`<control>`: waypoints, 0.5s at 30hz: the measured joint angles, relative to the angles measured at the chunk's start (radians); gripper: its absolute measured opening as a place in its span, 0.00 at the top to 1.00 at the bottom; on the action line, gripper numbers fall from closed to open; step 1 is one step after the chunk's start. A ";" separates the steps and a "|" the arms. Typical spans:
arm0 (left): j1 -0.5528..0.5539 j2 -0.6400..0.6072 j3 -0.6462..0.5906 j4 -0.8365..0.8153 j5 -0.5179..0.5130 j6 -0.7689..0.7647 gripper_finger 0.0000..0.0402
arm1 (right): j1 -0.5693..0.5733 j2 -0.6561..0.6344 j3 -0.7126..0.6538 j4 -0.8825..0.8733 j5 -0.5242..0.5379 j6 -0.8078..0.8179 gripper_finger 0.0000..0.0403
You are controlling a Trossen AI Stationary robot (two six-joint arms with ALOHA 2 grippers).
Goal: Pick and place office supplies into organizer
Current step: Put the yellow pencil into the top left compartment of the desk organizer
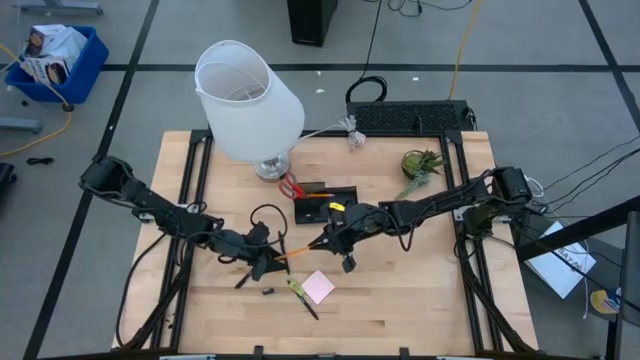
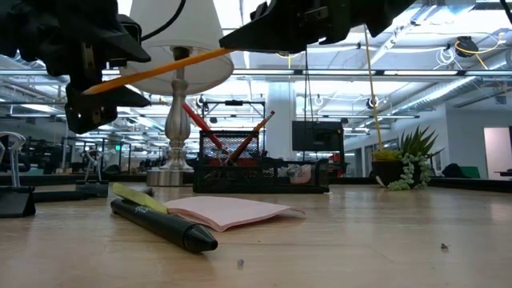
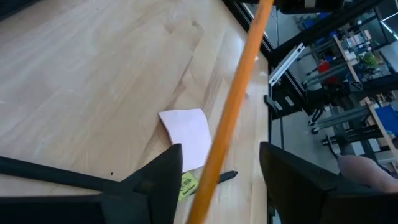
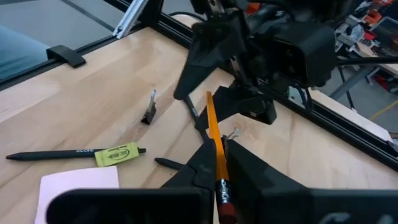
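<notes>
An orange pencil (image 1: 297, 251) hangs in the air between my two grippers, above the table's middle. My right gripper (image 1: 322, 241) is shut on it. My left gripper (image 1: 268, 258) is open, and its fingers (image 3: 168, 171) stand on either side of the pencil's (image 3: 236, 106) pointed half without touching it. Below lie the pink sticky-note pad (image 1: 319, 287), the yellow-green tag (image 4: 115, 154) and a black pen (image 2: 160, 226). The black organizer (image 1: 325, 196) stands farther back, with red-handled scissors (image 2: 200, 124) and another pencil (image 2: 256, 132) sticking up from it. My right gripper pinches the pencil between its two fingers close to the eraser end (image 4: 219, 163). The pencil runs out ahead along the fingers. It is lifted clear of the table and slants in the low view, its point (image 2: 86, 89) lower and toward my left gripper.
The white lamp (image 1: 248, 100) stands left of the organizer, and the green plant (image 1: 420, 165) is at the far right. Small black binder clips (image 4: 149, 112) lie near my left gripper. Bare wood shows on the table's right half (image 1: 420, 280).
</notes>
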 joint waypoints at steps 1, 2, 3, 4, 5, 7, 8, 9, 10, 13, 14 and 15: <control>0.000 0.000 0.000 -0.002 0.000 0.000 0.49 | 0.000 0.000 0.000 0.000 -0.002 0.000 0.96; 0.000 0.000 0.000 -0.003 0.000 0.000 0.52 | 0.001 0.000 0.000 0.000 -0.008 0.000 0.96; 0.000 0.000 0.000 -0.004 0.000 0.000 0.55 | 0.001 0.000 0.000 0.000 -0.027 0.001 0.96; 0.002 0.000 0.000 -0.003 0.000 0.001 0.59 | 0.000 0.000 0.000 -0.001 -0.043 0.011 0.96; 0.002 0.000 0.000 -0.001 0.000 0.005 0.63 | 0.000 0.000 0.000 -0.002 -0.051 0.018 0.96; 0.002 0.000 0.000 0.002 0.000 0.012 0.71 | 0.000 0.000 0.000 -0.003 -0.048 0.018 0.96; 0.003 0.000 0.000 0.002 0.000 0.013 0.74 | 0.000 0.000 0.000 -0.002 -0.047 0.018 0.96; 0.003 0.000 0.000 0.002 0.000 0.013 0.78 | 0.000 0.000 0.000 0.001 -0.047 0.018 0.96; 0.003 0.000 0.000 0.002 0.000 0.015 0.81 | 0.000 0.000 0.000 0.005 -0.048 0.019 0.96; 0.001 -0.001 0.000 0.014 0.023 0.036 0.89 | -0.003 0.001 0.000 0.005 -0.049 0.018 0.96; 0.001 -0.002 0.000 0.016 0.034 0.048 0.92 | -0.003 0.001 0.000 0.000 -0.050 0.018 0.96; 0.001 -0.002 0.001 0.016 0.038 0.059 0.94 | -0.005 0.001 0.000 -0.002 -0.050 0.018 0.96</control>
